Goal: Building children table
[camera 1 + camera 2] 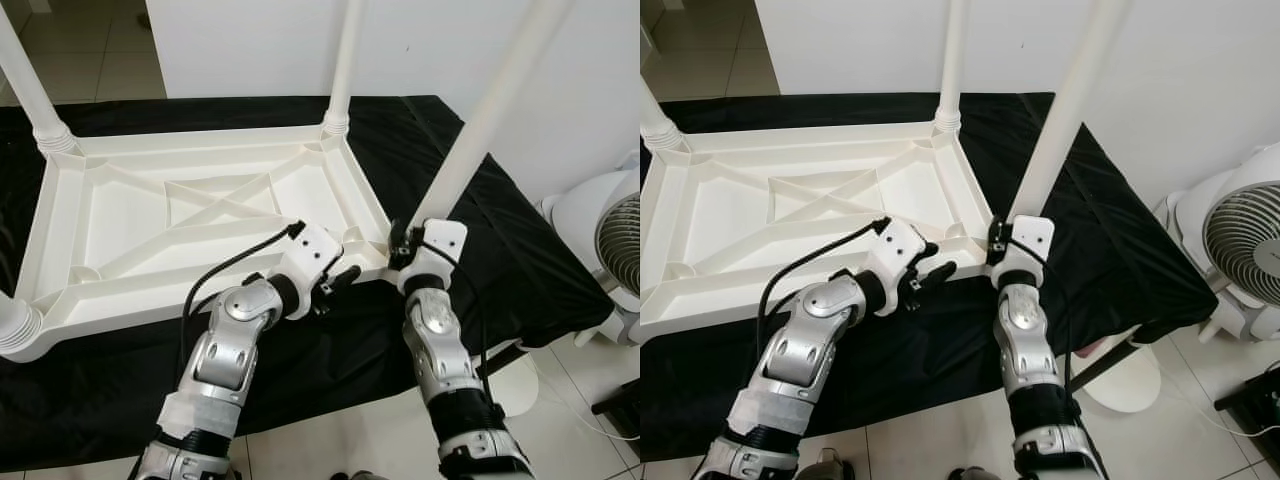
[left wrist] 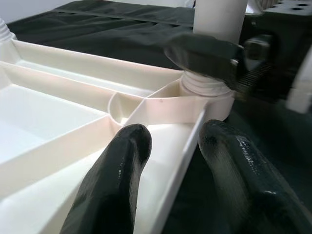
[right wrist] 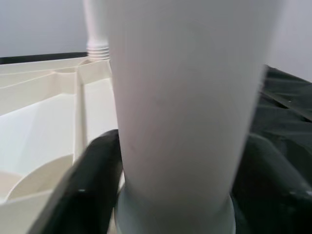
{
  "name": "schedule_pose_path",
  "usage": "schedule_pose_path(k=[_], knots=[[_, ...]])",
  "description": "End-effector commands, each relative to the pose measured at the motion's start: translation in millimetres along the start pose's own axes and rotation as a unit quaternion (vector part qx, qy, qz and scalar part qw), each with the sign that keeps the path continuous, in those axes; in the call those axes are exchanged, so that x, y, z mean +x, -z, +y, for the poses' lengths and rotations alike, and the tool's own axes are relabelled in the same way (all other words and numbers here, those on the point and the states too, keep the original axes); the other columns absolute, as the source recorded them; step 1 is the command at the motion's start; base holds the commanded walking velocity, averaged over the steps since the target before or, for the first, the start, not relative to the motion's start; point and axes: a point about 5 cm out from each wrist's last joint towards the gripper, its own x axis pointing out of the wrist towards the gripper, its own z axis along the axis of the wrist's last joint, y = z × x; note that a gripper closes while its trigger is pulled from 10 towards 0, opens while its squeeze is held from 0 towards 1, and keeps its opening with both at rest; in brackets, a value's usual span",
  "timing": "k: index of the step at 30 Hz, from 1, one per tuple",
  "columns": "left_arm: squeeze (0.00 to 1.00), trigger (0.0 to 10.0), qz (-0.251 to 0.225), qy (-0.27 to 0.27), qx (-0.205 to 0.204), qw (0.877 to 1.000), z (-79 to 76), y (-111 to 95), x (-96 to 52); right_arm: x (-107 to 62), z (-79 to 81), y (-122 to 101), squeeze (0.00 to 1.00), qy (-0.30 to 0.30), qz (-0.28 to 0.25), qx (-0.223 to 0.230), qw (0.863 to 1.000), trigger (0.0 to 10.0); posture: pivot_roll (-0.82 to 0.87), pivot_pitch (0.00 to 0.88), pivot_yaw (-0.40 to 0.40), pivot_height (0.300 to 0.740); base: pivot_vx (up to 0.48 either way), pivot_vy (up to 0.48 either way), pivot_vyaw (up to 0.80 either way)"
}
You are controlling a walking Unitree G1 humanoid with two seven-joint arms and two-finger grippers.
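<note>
So you had the tabletop point(image 1: 190, 215) upside down on the black cloth point(image 1: 500, 230), ribs up, three legs already standing in their corners. Your right gripper point(image 3: 175, 161) was pinched around the near-right leg point(image 1: 480, 130) just above its threaded base, one finger point(image 3: 92, 180) on each side, leg seated at the corner socket point(image 2: 207, 92) and leaning slightly right. Your left gripper point(image 2: 173, 161) was spread, straddling the tabletop's near rim just beside that socket; rim sat between the fingers point(image 2: 114, 185), contact unclear. Far-right leg point(image 1: 345, 60) upright at the back corner. White fan point(image 1: 1240, 235) on the floor, right of the cloth.
</note>
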Motion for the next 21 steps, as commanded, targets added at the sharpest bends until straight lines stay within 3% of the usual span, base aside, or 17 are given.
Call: schedule_pose_path(k=[1,5,6,7,12,14,21], knots=[[0.0,10.0,0.01,-0.132,-0.001,0.991,13.2,4.4,-1.8,-3.3,-5.1,-1.8,1.0,-0.01,-0.011,-0.007,1.0,10.0,0.05,0.063,-0.036,0.74,0.0,0.0,0.0],[0.0,10.0,0.008,-0.133,0.009,0.991,12.6,4.0,-2.9,-5.1,-14.0,0.0,1.0,-0.033,-0.009,-0.023,0.999,10.0,0.05,0.069,-0.028,0.74,0.0,0.0,0.0],[0.0,10.0,0.008,-0.13,0.012,0.991,11.9,4.2,-2.9,-5.5,-17.8,0.7,0.78,-0.049,-0.004,-0.024,0.999,10.0,0.05,0.069,-0.028,0.74,0.0,0.0,0.0],[0.0,10.0,0.004,-0.124,0.013,0.992,11.1,3.3,-2.8,-5.0,-23.6,-1.4,0.0,-0.068,-0.006,-0.029,0.997,10.0,0.05,0.074,-0.024,0.74,0.0,0.0,0.0],[0.0,10.0,0.0,-0.111,0.011,0.994,11.0,1.8,-2.5,-1.6,-31.0,-8.4,0.0,-0.144,-0.007,-0.039,0.989,10.0,0.04,0.074,-0.011,0.74,0.0,0.0,0.0],[0.0,10.0,-0.002,-0.096,0.0,0.995,8.6,4.1,-1.1,1.4,-38.1,-11.1,0.0,-0.197,-0.003,-0.04,0.98,10.0,0.04,0.083,-0.006,0.74,0.0,0.0,0.0],[0.0,10.0,-0.007,-0.063,-0.011,0.998,1.3,3.4,-0.8,11.6,-40.6,-10.5,0.0,-0.251,0.013,-0.062,0.966,10.0,0.03,0.076,-0.016,0.74,0.0,0.0,0.0]])
